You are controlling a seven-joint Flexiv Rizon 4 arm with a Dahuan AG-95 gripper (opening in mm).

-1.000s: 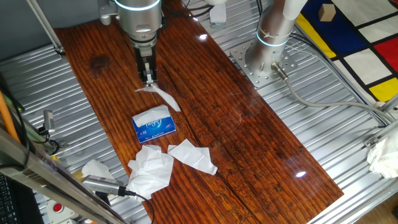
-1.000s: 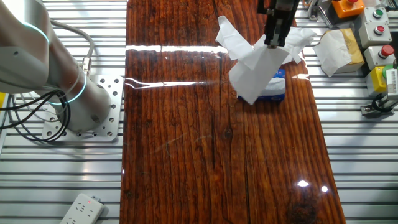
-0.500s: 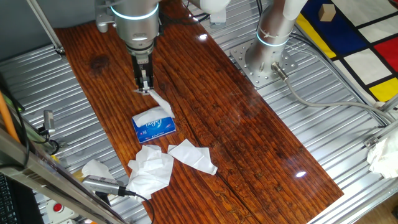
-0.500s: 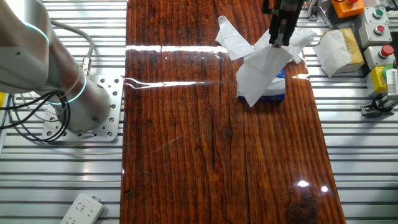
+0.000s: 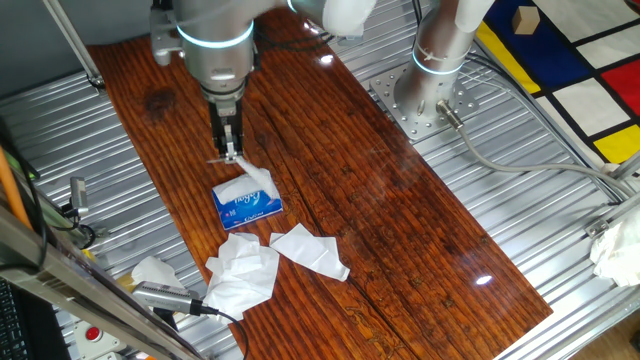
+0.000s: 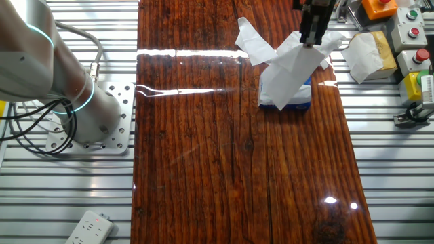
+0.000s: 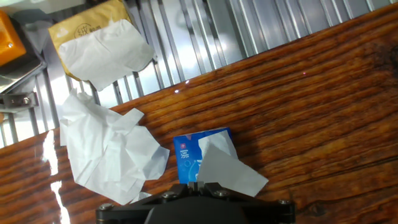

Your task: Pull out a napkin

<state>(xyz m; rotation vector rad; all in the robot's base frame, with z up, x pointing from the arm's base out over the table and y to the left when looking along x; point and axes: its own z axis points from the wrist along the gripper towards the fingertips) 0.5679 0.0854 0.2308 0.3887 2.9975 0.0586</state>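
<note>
My gripper (image 5: 229,154) hangs above the small blue tissue pack (image 5: 247,203) and is shut on the top of a white napkin (image 5: 255,178). The napkin hangs from the fingers down to the pack's opening. In the other fixed view the gripper (image 6: 311,42) holds the napkin (image 6: 290,74), which drapes over the pack (image 6: 298,103). In the hand view the napkin (image 7: 225,168) runs from the gripper (image 7: 203,183) down to the pack (image 7: 188,157).
Several loose crumpled tissues (image 5: 245,272) lie on the wooden table (image 5: 380,200) in front of the pack. A brown packet with a white tissue (image 6: 369,54) and a button box (image 6: 410,30) sit on the metal frame beside the table.
My gripper has moved with the napkin toward the pack, from behind it to nearly above it. The napkin now hangs closer over the pack.
</note>
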